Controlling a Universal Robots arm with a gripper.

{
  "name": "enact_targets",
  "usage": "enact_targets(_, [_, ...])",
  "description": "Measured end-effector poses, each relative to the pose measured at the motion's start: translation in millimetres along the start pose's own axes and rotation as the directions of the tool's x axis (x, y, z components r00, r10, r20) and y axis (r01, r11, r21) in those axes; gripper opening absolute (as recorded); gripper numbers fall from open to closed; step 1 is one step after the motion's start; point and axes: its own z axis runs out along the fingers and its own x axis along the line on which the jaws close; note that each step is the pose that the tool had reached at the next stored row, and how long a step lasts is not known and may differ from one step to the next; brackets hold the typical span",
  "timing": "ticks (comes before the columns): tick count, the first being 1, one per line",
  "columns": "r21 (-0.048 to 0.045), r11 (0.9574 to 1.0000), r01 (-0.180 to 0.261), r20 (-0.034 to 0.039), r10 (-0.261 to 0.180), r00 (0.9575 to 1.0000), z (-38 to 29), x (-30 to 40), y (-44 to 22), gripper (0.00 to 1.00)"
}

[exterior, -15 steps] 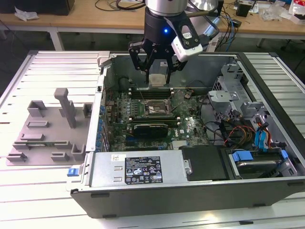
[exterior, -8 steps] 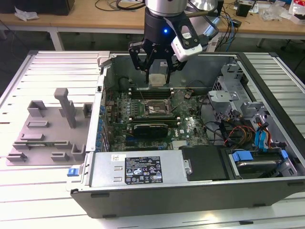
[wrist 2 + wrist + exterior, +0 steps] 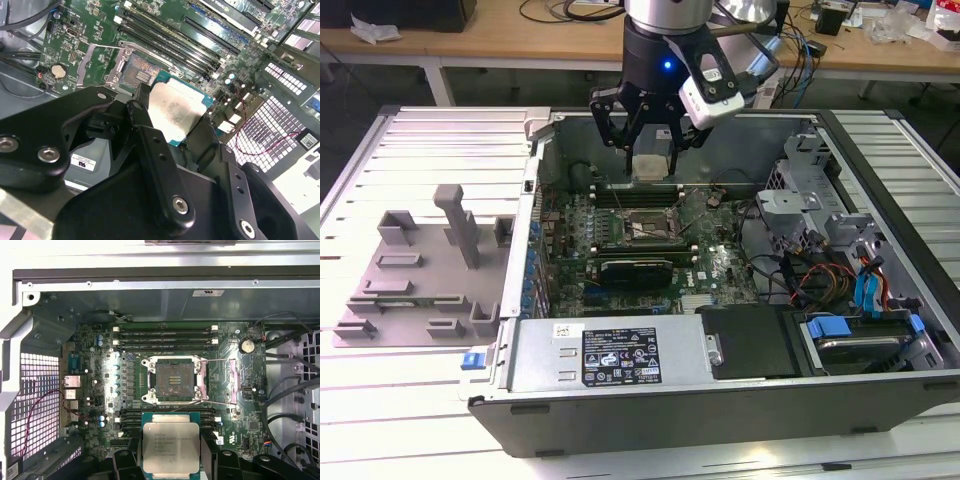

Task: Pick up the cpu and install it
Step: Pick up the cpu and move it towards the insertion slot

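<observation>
Silver cpu (image 3: 170, 447) — jaws are clamping its edges | it is hovering near the open socket (image 3: 175, 380) | risk: a tilted drop bending pins.

A label (image 3: 620, 357) on the power supply (image 3: 545, 352) and print on the cpu (image 3: 171, 447) are seen; little can be read.

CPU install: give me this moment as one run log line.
end effector: shut on cpu | cpu: held above motherboard, not seated | socket: open, empty
</observation>
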Motion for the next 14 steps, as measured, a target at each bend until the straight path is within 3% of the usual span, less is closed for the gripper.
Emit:
enact_targets(4, [0.0, 1.0, 0.0, 0.0, 0.0, 1.0, 4.4, 0.0, -0.2, 0.55])
enact_targets(9, [0.0001, 1.0, 0.0, -0.0001, 0.0, 1.0, 18.8, -0.1, -0.4, 0.55])
enact_targets(14, [0.0001, 1.0, 0.0, 0.0, 0.0, 1.0, 26.1, -0.2, 1.6, 0.55])
